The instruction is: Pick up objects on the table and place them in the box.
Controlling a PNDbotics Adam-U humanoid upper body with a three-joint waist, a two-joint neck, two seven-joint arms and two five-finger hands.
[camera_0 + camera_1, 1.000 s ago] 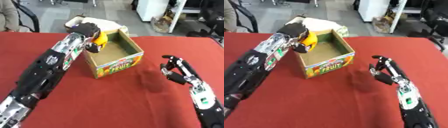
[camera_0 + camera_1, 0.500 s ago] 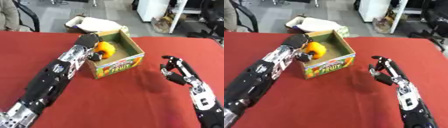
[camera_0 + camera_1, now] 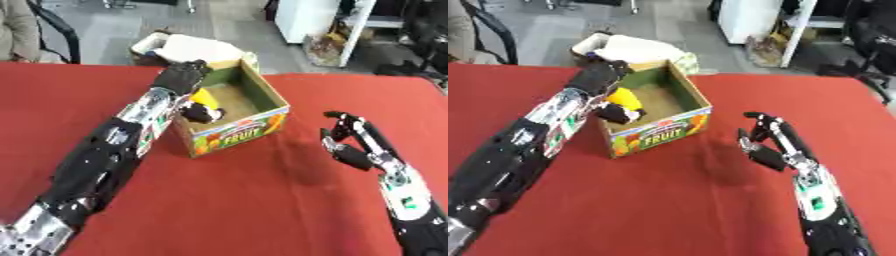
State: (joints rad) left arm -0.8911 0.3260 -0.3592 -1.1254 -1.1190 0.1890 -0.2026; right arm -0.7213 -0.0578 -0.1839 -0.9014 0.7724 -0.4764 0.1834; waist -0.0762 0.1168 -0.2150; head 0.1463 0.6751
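A cardboard fruit box [image 3: 245, 131] stands open on the red table, left of centre. My left hand [image 3: 181, 76] reaches over the box's left wall, with its fingers [image 3: 201, 113] curled round a yellow object [image 3: 206, 97] down inside the box. The yellow object is partly hidden by the hand and the box wall. My right hand [image 3: 354, 142] hovers over the table to the right of the box, fingers relaxed and holding nothing.
The red tablecloth [image 3: 262, 200] covers the whole table. Beyond the far edge sit a white bag in a basket [image 3: 188, 47], a white cabinet [image 3: 311, 20] and a chair [image 3: 57, 30].
My left hand has lowered the yellow object from above the box rim down into the box. The right hand has stayed in place.
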